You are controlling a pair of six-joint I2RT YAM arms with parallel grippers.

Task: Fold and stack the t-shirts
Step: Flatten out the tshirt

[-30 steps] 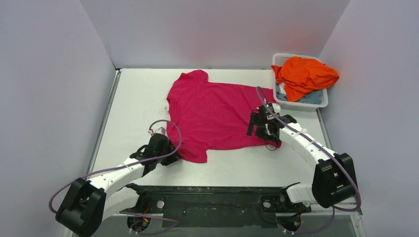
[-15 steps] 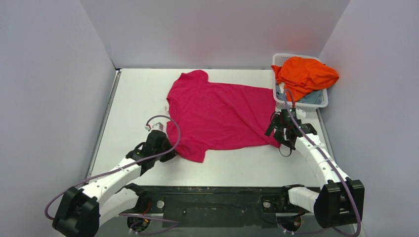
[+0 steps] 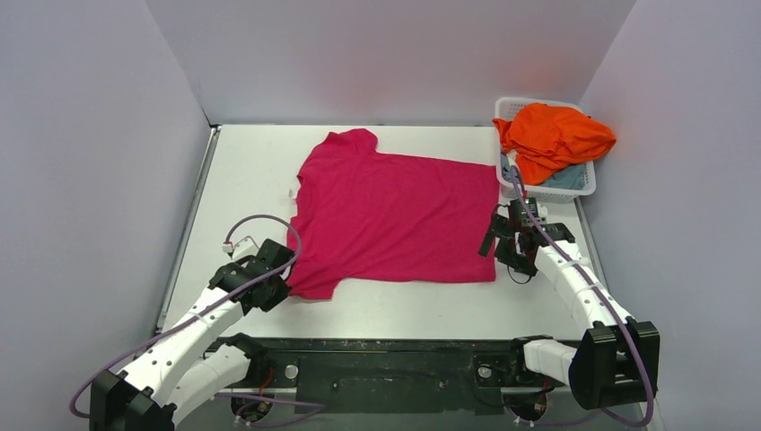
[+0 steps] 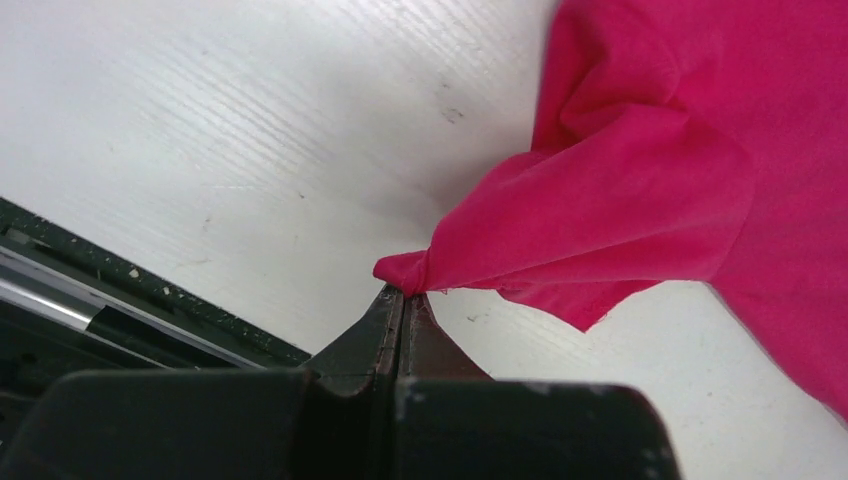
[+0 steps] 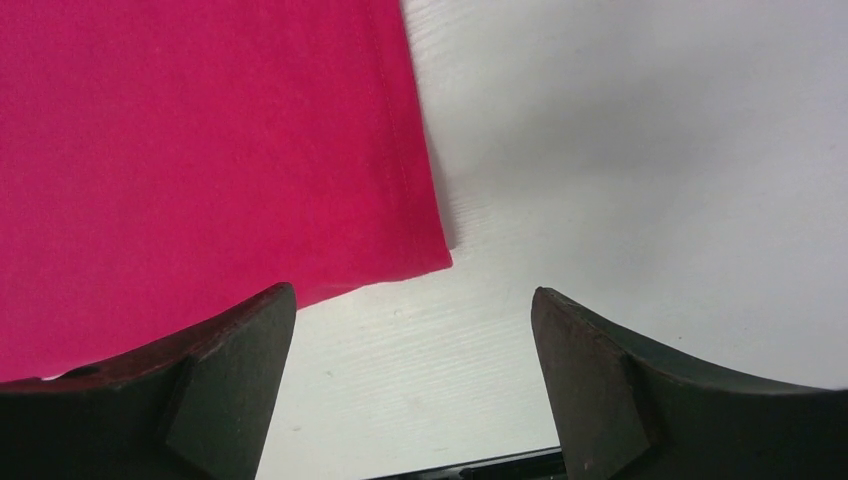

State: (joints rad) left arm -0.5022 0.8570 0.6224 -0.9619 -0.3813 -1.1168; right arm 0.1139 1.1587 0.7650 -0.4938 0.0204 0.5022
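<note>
The magenta-pink t-shirt [image 3: 395, 215] lies spread on the white table [image 3: 242, 180], hem to the right. My left gripper [image 3: 285, 285] is shut on the tip of its near-left sleeve [image 4: 415, 272], pulled taut toward the front left. My right gripper [image 3: 498, 247] is open and empty just above the table, right beside the shirt's near-right hem corner [image 5: 425, 262]. The bright orange t-shirt [image 3: 552, 136] is heaped on the white basket [image 3: 574, 190] at the back right, with pale blue-grey cloth [image 3: 565, 178] under it.
Grey walls close in the table on three sides. The black base rail [image 3: 395, 355] runs along the near edge; it also shows in the left wrist view [image 4: 120, 290].
My left gripper has pulled the sleeve to the left and nearer, flattening the shirt. My right gripper let go of the hem, moved right and now sits open beside the corner.
</note>
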